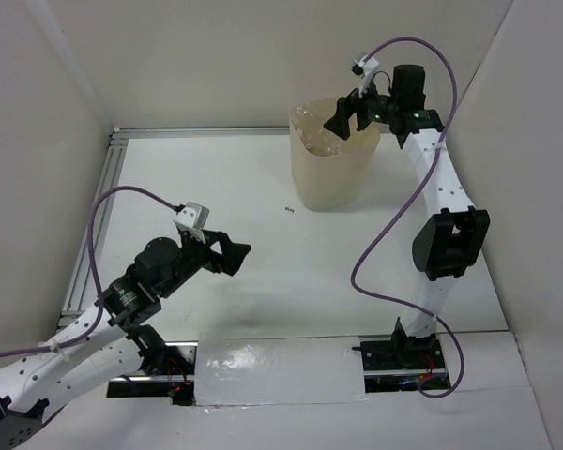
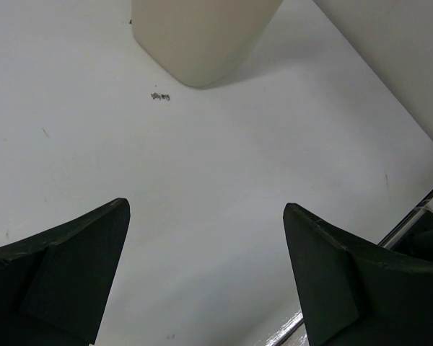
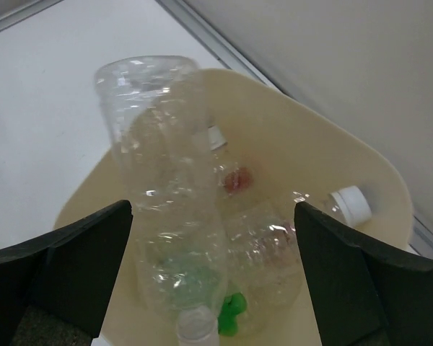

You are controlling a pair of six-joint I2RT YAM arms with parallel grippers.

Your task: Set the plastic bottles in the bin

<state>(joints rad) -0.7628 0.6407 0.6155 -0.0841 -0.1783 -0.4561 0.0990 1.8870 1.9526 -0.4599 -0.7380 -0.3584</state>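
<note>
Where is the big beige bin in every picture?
Top external: the bin stands in the upper middle, a bit right of centre.
Left wrist: only the bin's lower part shows, at the top centre.
Right wrist: seen from above, the bin's open mouth fills the middle and bottom.
Shared landmark: the white table it stands on, which is in all three views.

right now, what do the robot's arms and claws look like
The left arm and right arm are white links dotted with small holes, with black joint housings. The left claw and right claw are matte black, each with two broad wedge-shaped fingers. A purple cable loops along each arm.
</note>
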